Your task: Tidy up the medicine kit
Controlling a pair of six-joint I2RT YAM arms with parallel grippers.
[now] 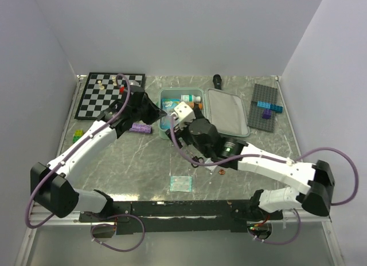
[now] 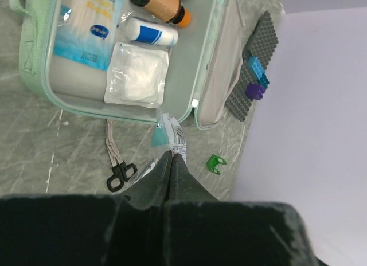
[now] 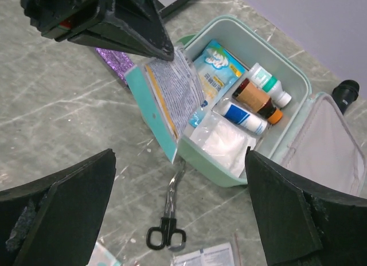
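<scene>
Far left on the table we note a chessboard (image 1: pixel 109 94) with a few pieces on it. Just right of it the left gripper (image 2: pixel 172 157) is pinched fully closed on the top edge of a flat packet (image 3: pixel 169 100), white with fine print and a teal border. The packet hangs tilted over the near-left rim of the medicine kit (image 1: pixel 227 114), its lower end at the rim. A purple foil packet (image 1: pixel 140 128) lies on the table just beside the kit's left wall. The kit sits at the centre back of the table, unzipped and laid flat, with the tray on the left and the lid on the right. In the tray we see a blue wipes pack (image 3: pixel 215 71), a white bottle (image 3: pixel 269 85) with a green band and a white cap, a brown bottle (image 3: pixel 255 100), a white tube (image 3: pixel 243 118) with a blue label, and a clear gauze pouch (image 3: pixel 221 143) in the near corner. Black-handled scissors (image 3: pixel 169 220) lie on the table just in front of the tray, blades towards it. The right gripper (image 3: pixel 179 157) hovers over the tray's near edge with its fingers spread wide and nothing between them. A small sachet (image 1: pixel 182 183) lies on the table nearer the arm bases. A black cylinder (image 1: pixel 218 81) sits behind the lid. Far right is a grey brick plate (image 1: pixel 265 105) carrying blue and purple bricks.
</scene>
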